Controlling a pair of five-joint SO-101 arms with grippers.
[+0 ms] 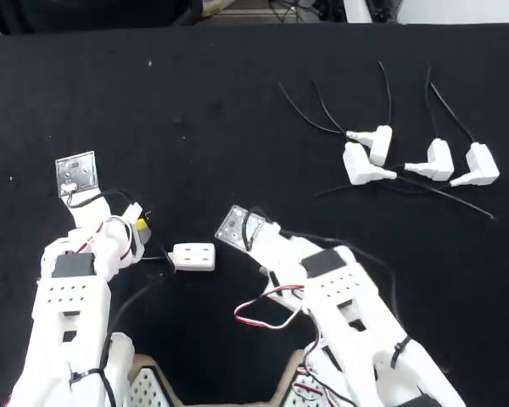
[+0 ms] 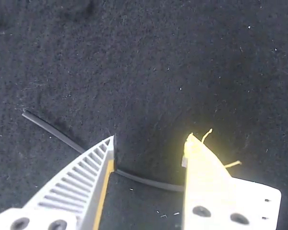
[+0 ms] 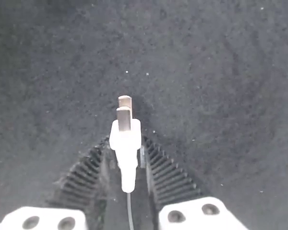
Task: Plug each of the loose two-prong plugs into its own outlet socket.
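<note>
A: What do the right fingers [image 3: 170, 178] have?
B: They are closed on a white plug [image 3: 126, 143], pinching its body from both sides. Its two prongs [image 3: 124, 112] stick out past the fingertips, and its thin wire [image 3: 128, 211] trails back between them.
A: How will it handle?
B: I judge it light and rigid, with hard moulded plastic and stiff metal prongs. The shell looks smooth, so it could twist in the grip when pushed home. The flat sides of the body, just behind the prongs, are the place to hold. The wire is limp and no good for steering.
A: And the left fingers [image 2: 84, 179]?
B: Spread apart, holding nothing. A black cable [image 2: 53, 132] crosses the bench [image 2: 158, 57] between them.
A: Farther out?
B: The outlet socket [image 1: 192, 256] lies near the left fingers, between both arms. Four loose plugs [image 1: 439, 159] sit well away, beyond the right fingers.
A: Any writing?
B: None I can read.
</note>
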